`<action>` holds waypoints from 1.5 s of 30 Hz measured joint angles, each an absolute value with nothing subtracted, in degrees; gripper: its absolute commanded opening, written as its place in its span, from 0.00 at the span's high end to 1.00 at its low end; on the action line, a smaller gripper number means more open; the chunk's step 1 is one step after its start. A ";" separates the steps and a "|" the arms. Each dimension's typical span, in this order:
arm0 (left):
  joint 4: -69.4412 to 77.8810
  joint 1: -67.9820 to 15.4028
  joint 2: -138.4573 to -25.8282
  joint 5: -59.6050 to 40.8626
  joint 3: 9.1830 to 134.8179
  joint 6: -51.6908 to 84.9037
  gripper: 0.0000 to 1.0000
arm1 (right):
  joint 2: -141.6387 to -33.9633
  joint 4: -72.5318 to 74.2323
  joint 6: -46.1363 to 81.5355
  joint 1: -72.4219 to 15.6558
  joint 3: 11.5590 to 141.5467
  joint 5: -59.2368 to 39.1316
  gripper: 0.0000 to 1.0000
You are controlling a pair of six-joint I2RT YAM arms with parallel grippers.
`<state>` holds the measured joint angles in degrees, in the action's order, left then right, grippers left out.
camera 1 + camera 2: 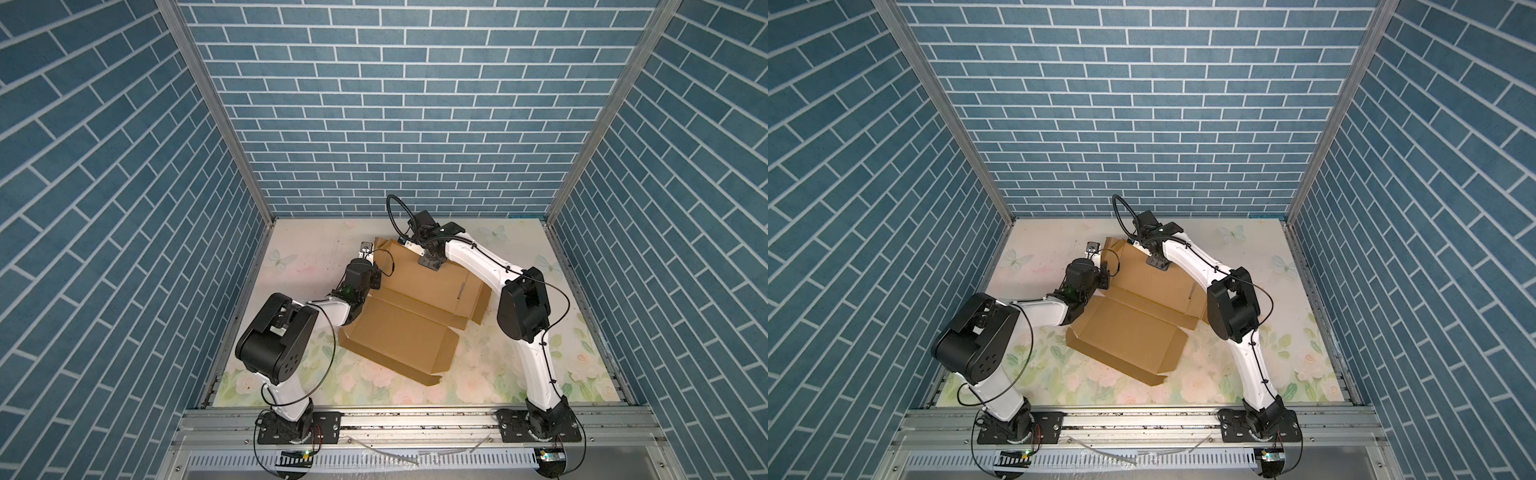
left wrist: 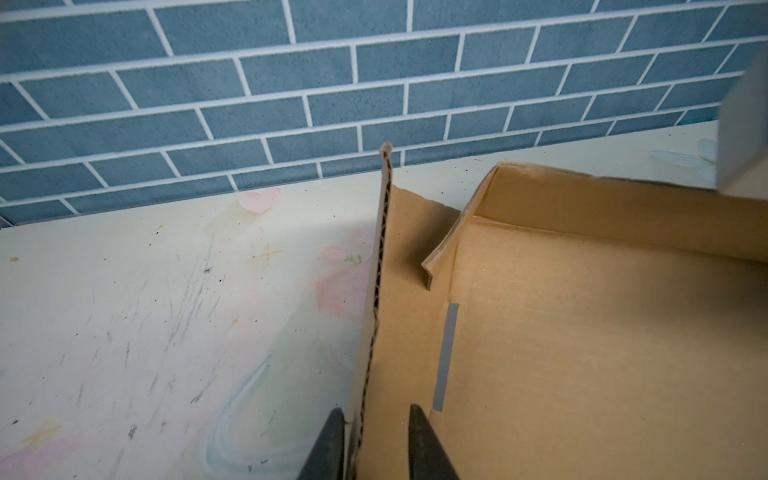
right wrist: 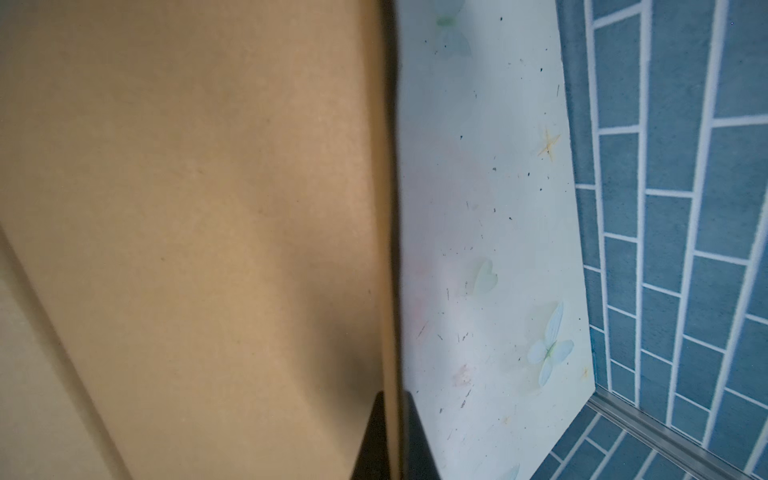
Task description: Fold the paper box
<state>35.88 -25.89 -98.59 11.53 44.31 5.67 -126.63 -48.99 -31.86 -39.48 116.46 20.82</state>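
The paper box is brown corrugated cardboard lying half formed in the middle of the table, with its lid panel flat towards the front. My left gripper is open and straddles the box's raised left side wall; one fingertip lies against the wall and the other stands apart inside the box. A corner tab leans inward beside that wall. My right gripper is shut on the box's upright rear wall, with the thin cardboard edge pinched between both fingers.
The floral table mat lies under everything, with blue brick walls close behind and at both sides. A metal rail carrying both arm bases runs along the front. Part of the right arm looms over the box's far corner.
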 measured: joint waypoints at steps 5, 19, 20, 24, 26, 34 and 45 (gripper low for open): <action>35.83 -25.26 -97.10 11.29 43.42 6.07 0.62 | -126.21 -48.47 -31.92 -39.88 116.25 22.20 1.00; 32.67 -21.41 -87.07 8.32 39.72 7.84 0.49 | -121.08 -41.41 -36.18 -42.33 109.91 31.57 1.00; 32.47 -20.88 -86.43 7.68 38.96 8.25 0.48 | -120.68 -40.23 -36.73 -42.72 108.92 32.77 1.00; 31.18 -18.39 -84.53 4.56 36.51 10.11 0.40 | -119.87 -35.44 -39.38 -44.49 105.19 37.58 1.00; 30.13 -17.43 -83.70 2.83 35.94 10.81 0.37 | -119.87 -32.82 -40.66 -45.41 103.55 40.23 1.00; 27.62 -16.84 -83.50 -3.18 36.03 10.90 0.36 | -118.13 -20.82 -45.50 -49.60 94.67 49.45 1.00; 27.24 -15.53 -85.43 -6.24 36.18 12.01 0.37 | -116.90 -16.23 -47.00 -50.94 91.85 52.27 1.00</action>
